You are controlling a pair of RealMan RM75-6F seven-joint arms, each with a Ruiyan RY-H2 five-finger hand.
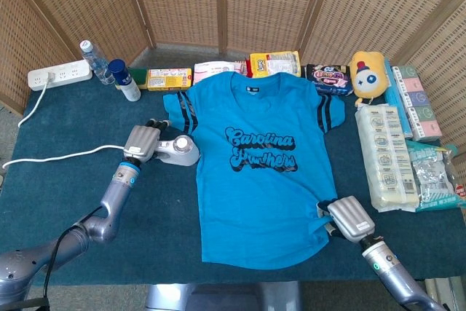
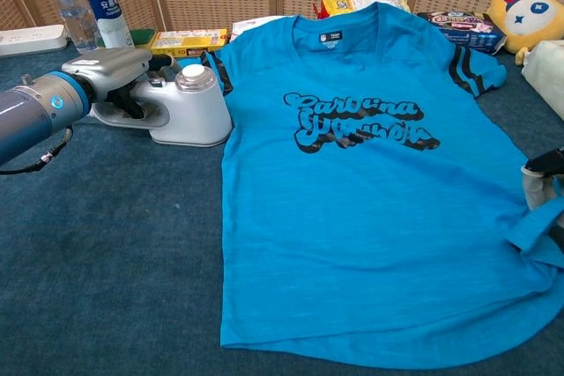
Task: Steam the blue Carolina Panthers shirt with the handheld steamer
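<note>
Shirt: blue shirt (image 1: 258, 169) lies flat on the counter (image 1: 58, 187), front up, collar toward the far edge; spread so the steamer can pass over it.
Steamer: white steamer (image 2: 181, 107) sits on the counter just beside the shirt's sleeve edge, touching or nearly touching it; just put down and being released, with no steaming done yet.
Left hand: left hand (image 2: 110, 77) is opening to let go of the steamer's handle, fingers (image 2: 132, 99) still at it.
Right hand: right hand (image 1: 349, 218) rests at the shirt's lower hem corner, where the cloth is bunched; probably pinning or pinching the hem to keep it taut, but whether the fingers are clenched on cloth cannot be told.
Head view: shows the white cord (image 1: 65, 154) running from the steamer toward the power strip (image 1: 58, 75), and the back of the right hand.
Chest view: shows the left fingers at the steamer's handle close up; the right hand is only a sliver at the frame edge.
</note>
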